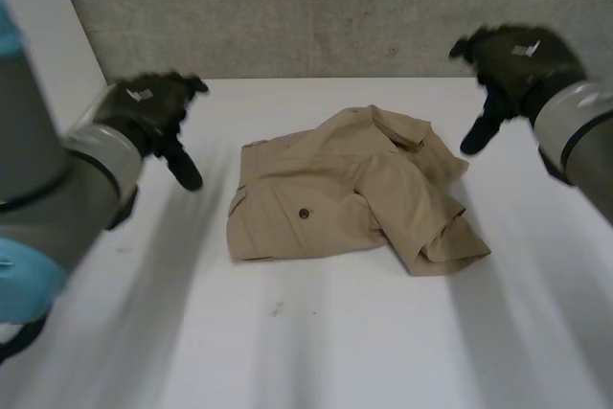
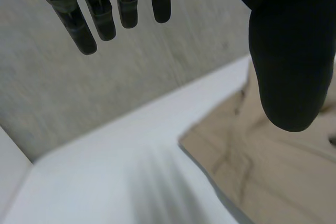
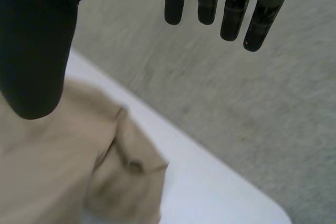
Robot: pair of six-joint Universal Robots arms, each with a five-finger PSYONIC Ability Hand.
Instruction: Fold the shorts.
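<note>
Closest to the viewpoint, the left arm is seen at the near left of the white table. Its left hand is held above the table, apart from the cloth, with fingers straight and spread away from the thumb; nothing is held. At mid-table the tan shorts are laid in a rumpled heap. Their left portion is fairly flat, with a dark button on it, while the right portion is bunched and turned over on itself. The right hand is held near the shorts' far right corner, fingers straight and thumb apart, empty.

The shorts are judged to be light, soft woven cloth with a little body. They are expected to sag when lifted, to be thicker at the seams and the pocket flap, and to be neither fragile nor slippery. A pinch at the corners of the straight left edge is suggested for the left hand. The bunched right hem is suggested for the right, so that the heap can be spread before folding.
</note>
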